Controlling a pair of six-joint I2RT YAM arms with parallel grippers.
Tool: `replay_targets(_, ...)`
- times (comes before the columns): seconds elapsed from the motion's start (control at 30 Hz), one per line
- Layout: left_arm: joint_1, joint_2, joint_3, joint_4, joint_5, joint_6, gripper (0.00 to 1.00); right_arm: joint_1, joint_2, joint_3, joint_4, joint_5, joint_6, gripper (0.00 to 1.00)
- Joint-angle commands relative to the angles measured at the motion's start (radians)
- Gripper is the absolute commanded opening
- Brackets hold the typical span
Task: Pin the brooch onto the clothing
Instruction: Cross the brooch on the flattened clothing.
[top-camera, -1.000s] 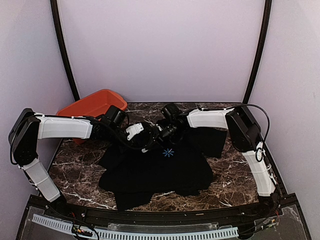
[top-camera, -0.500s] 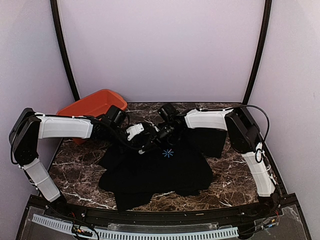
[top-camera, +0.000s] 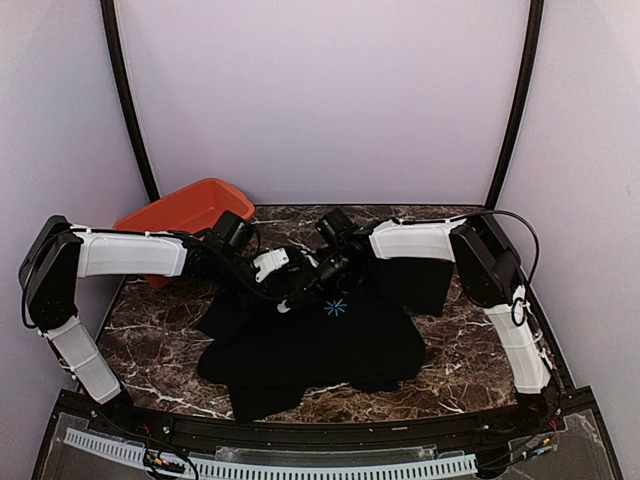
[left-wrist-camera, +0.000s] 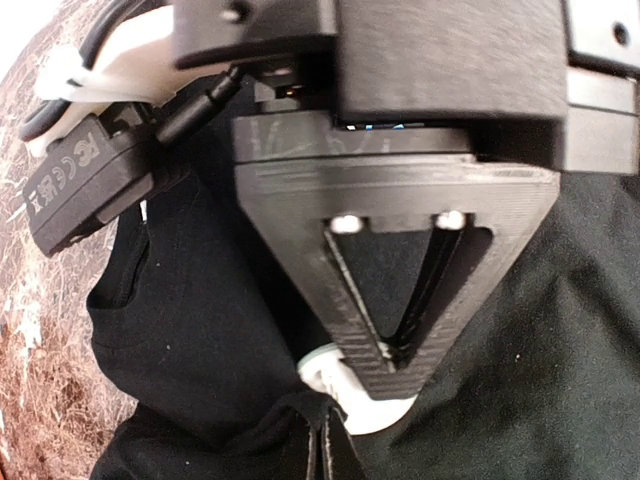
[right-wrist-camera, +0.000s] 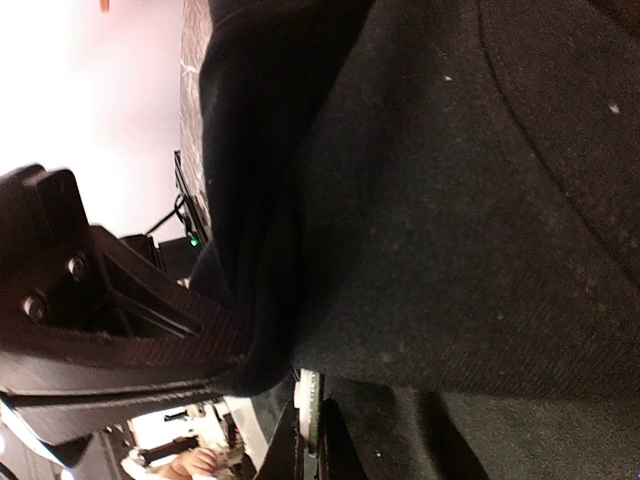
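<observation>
The clothing (top-camera: 320, 345), a black T-shirt with a light-blue starburst print (top-camera: 336, 307), lies spread on the marble table (top-camera: 150, 320). Both grippers meet at its upper chest, just left of the print. The left gripper (top-camera: 291, 296) (left-wrist-camera: 400, 362) is shut, and a fold of the shirt (right-wrist-camera: 480, 220) wraps around its tip. The brooch (left-wrist-camera: 360, 410), a small pale disc, shows right under that tip. In the right wrist view the brooch (right-wrist-camera: 311, 395) stands edge-on with the right gripper (right-wrist-camera: 312, 432) (top-camera: 313, 284) shut on it. The left gripper hides part of the disc.
An orange bin (top-camera: 185, 213) sits at the table's back left, behind the left arm. A darker folded part of the shirt (top-camera: 425, 280) lies under the right forearm. Purple walls and two black posts close in the back and sides.
The right gripper has shifted slightly toward the near edge, both grippers staying shut and tip to tip. The shirt's upper edge moved a little with the right gripper.
</observation>
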Motion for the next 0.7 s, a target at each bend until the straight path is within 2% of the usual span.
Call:
replay_targets(0.0, -0.004, 0.002, 0.018, -0.020, -0.002, 0.007, 0.01, 0.024, -0.061, -0.027, -0.029, -0.019, -0.110, 0.00)
replay_targets(0.67, -0.004, -0.007, 0.018, -0.018, 0.052, 0.006, 0.01, 0.068, -0.010, 0.079, -0.067, -0.091, -0.213, 0.00)
